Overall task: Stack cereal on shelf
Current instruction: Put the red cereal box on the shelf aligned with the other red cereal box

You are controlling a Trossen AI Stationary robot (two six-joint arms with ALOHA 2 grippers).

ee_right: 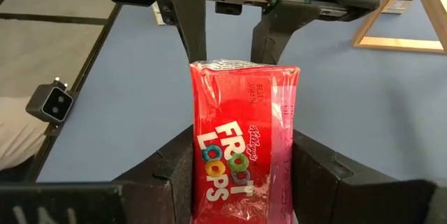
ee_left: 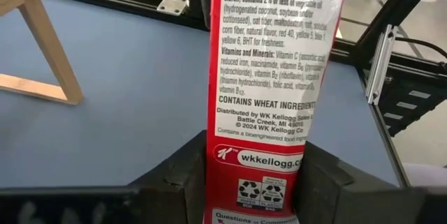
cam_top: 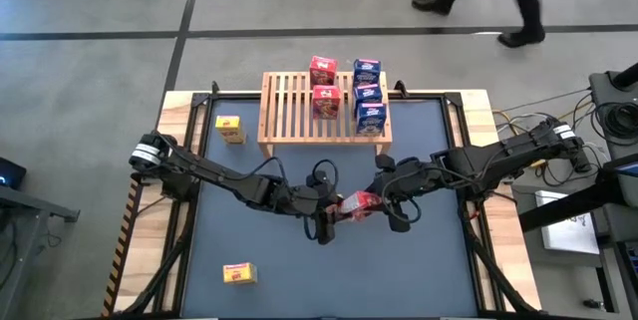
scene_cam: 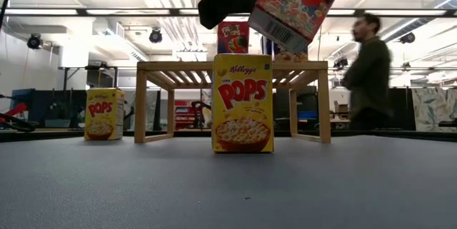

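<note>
A: What did the two tools hold?

B: Both were clamped on one red cereal box [cam_top: 357, 204], lifted off the tabletop [cam_top: 419, 270]: the left tool [cam_top: 329, 216] gripped one end and the right tool [cam_top: 387, 196] the other, each part closed against its sides.

A: And the shelf?

B: The shelf [cam_top: 289, 111] stood just beyond both tools, carrying two red boxes [cam_top: 323, 85] and three blue boxes [cam_top: 368, 94]. Two yellow boxes [cam_top: 229, 128] sat on the tabletop.

A person [scene_cam: 368, 72] in dark clothes walks past beyond the table's far edge; cables [cam_top: 518, 121] trail off its right edge.
</note>
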